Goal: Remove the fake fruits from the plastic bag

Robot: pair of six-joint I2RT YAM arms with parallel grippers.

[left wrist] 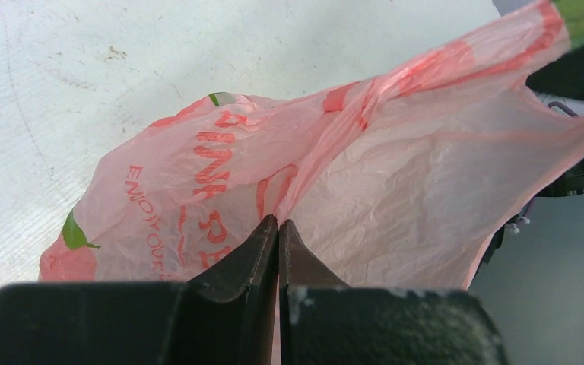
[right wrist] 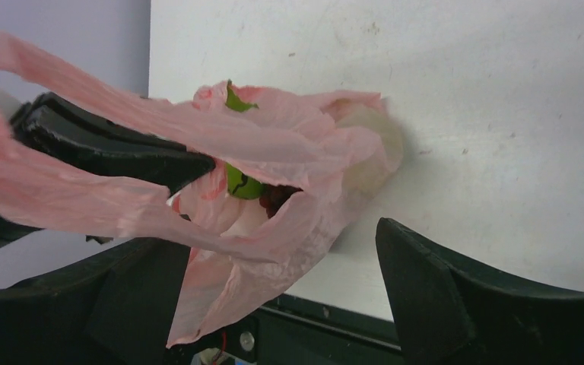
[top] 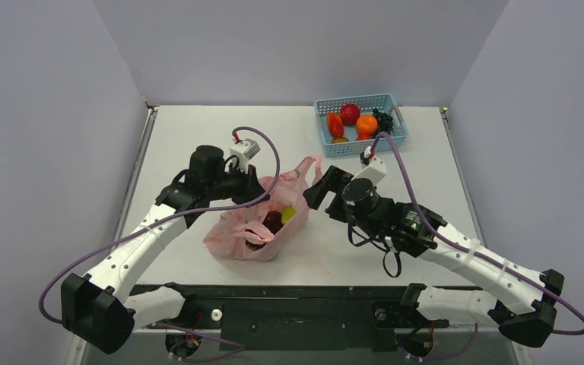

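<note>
Pinching a fold of the plastic bag (top: 243, 237) near its mouth, the left gripper (left wrist: 277, 226) has its jaws pressed together on the thin pink film, which fans out from the fingertips in the left wrist view. The bag lies slumped on the bench (top: 198, 137) left of the middle, closer to the near edge than the far one, its mouth turned toward the right edge. Inside the opening a yellow-green fruit (top: 288, 214) shows, with a dark red fruit (top: 272, 222) just beside it, deeper in the bag. The right gripper (right wrist: 277, 239) hovers just beside the mouth, jaws spread wide and holding nothing; the bag's rim hangs ahead of its fingers. A light blue basket (top: 322, 125) holding red, orange and dark fruits sits toward the far right corner, well apart from the bag.
</note>
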